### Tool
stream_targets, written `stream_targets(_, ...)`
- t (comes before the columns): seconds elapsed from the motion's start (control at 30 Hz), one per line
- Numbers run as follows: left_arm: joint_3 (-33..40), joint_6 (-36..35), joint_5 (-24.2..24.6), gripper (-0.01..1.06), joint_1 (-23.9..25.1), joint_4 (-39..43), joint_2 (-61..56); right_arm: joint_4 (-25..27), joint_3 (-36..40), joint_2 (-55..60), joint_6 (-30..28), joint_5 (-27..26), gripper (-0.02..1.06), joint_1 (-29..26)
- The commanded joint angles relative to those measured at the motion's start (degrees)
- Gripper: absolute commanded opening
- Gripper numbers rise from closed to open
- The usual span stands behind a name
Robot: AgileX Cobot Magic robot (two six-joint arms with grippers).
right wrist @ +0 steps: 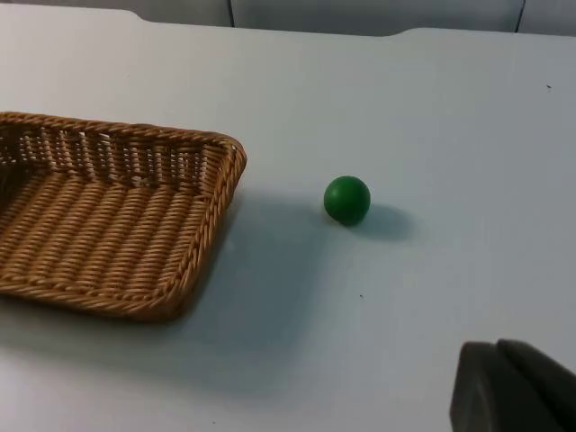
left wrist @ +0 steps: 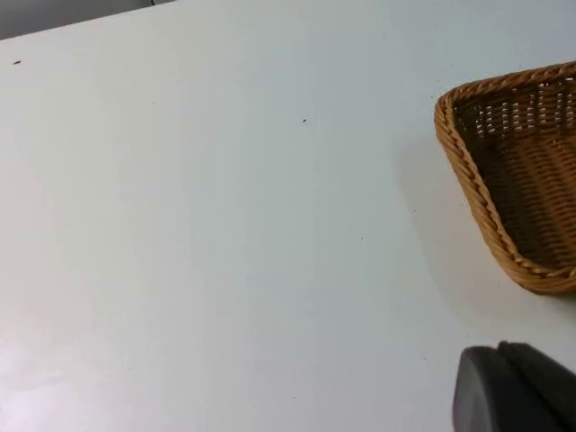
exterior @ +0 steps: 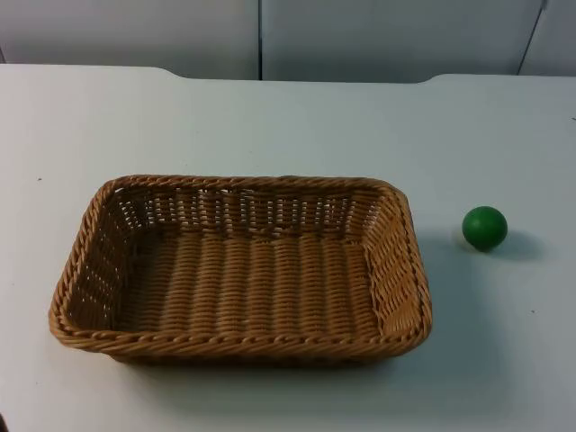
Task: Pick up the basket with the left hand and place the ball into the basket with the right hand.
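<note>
A rectangular woven wicker basket [exterior: 238, 183] stands with nothing in it on the white table, left of centre in the top view. A small green ball [exterior: 484, 228] rests on the table to its right, a short gap from the basket's right end. My left gripper [left wrist: 517, 391] hovers over bare table off the basket's [left wrist: 468, 171] left end, apart from it. My right gripper [right wrist: 513, 387] hangs back from the ball [right wrist: 346, 199], which lies beside the basket's [right wrist: 205, 243] right rim. Neither gripper touches anything.
The white table [exterior: 270, 117] runs back to a grey partition wall [exterior: 135, 31]. Bare table surrounds the basket and the ball on all sides.
</note>
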Motion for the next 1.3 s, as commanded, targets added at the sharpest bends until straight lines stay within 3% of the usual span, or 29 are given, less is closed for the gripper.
stream_targets(0.0,-0.02,-0.17,-0.04,0.00,-0.14,-0.49,-0.35,-0.04,0.31,-0.21,0.10,-0.62,0.00,-0.19)
stream_targets(0.1,-0.46,-1.14,-0.48,0.00,-0.14,-3.80,-0.20,-0.04,0.31,-0.21,0.10,-0.62,0.00,-0.19)
stream_targets(0.23,-2.66,-2.40,-4.64,0.00,-0.14,-21.25,7.29,-0.04,0.31,-0.21,0.10,-0.62,0.00,-0.19)
stream_targets(0.3,-2.77,-1.38,-5.12,0.00,-0.14,-24.63,10.66,-0.04,0.31,-0.21,0.10,-0.62,0.00,-0.19)
stream_targets(0.53,-5.90,4.49,-8.56,0.00,-0.14,-26.78,43.06,-0.04,0.31,-0.21,0.10,-0.62,0.00,-0.19)
stream_targets(0.73,-11.78,7.89,-9.08,0.00,-0.33,-30.01,57.65,-0.04,0.31,-0.21,0.10,-0.62,0.00,-0.19)
stream_targets(0.9,-18.20,8.92,-11.51,0.00,-8.42,-31.26,67.67,-0.04,0.31,-0.21,0.10,-0.62,0.00,-0.19)
stream_targets(1.0,-20.50,6.99,-18.42,0.00,-15.93,-29.52,70.54,-0.04,0.31,-0.21,0.10,-0.62,0.00,-0.19)
stream_targets(1.03,-20.50,6.99,-18.42,0.00,-15.93,-29.52,70.54,-0.04,0.31,-0.21,0.10,-0.62,0.00,-0.19)
stream_targets(1.1,-21.37,-5.49,-23.08,0.00,-19.58,-17.79,73.31,-0.04,0.31,-0.21,0.10,-0.62,0.00,-0.19)
stream_targets(1.17,-21.74,-13.19,-22.22,0.00,-20.44,-8.00,76.18,-0.04,0.31,-0.21,0.10,-0.62,0.00,-0.19)
stream_targets(1.27,-21.74,-14.31,-19.83,0.00,-20.45,-2.67,79.35,-0.04,0.31,-0.21,0.10,-0.62,0.00,-0.19)
